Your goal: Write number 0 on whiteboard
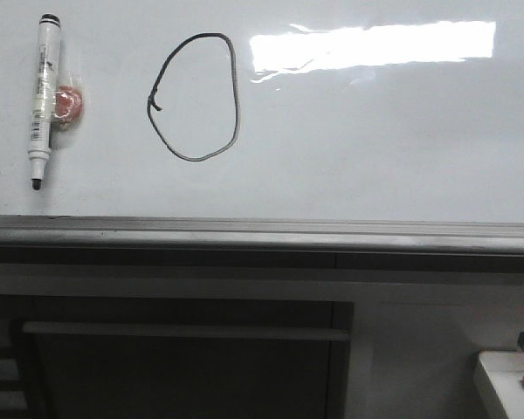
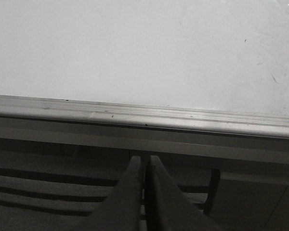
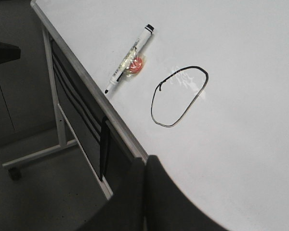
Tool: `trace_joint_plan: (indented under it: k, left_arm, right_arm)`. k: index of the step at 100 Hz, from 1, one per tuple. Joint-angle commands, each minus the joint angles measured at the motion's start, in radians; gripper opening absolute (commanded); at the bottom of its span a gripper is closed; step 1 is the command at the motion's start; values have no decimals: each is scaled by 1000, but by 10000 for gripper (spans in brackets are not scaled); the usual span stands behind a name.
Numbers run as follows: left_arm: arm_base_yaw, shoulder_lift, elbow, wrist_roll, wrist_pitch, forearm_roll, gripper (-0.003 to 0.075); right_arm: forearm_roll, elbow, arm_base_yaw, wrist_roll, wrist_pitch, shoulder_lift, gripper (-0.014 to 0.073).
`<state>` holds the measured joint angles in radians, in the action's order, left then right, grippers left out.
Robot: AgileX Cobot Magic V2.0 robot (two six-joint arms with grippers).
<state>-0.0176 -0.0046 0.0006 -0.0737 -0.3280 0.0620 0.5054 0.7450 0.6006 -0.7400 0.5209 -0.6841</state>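
The number 0 (image 1: 195, 96) is already drawn on the whiteboard (image 1: 375, 148), with the marker (image 1: 43, 100) parked just left of it. Both the left gripper (image 2: 145, 192) and right gripper (image 3: 145, 192) look pinched closed, holding nothing. I'd guess the marker's light, stiff and slick (grab mid-barrel).

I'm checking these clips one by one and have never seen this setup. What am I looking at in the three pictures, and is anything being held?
This is a robot with two arms, each ending in jaws. The front view looks forward at a whiteboard with a grey ledge along its bottom. On it is a hand-drawn number 0, and to its left a white marker pen lying over a small red magnet. A white tray with a red knob sits at the lower right. The other two pictures come from cameras on the wrists. The left gripper faces the ledge, jaws together and holding nothing. The right gripper, also shut and holding nothing, looks across the board at the 0 and pen.
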Motion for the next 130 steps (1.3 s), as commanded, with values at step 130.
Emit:
trace_joint_plan:
  k: [130]
  left_arm:
    - [5,-27,11,-11,59,-1,-20]
  right_arm:
    - [-653,-478,-509,802,-565,512,-67]
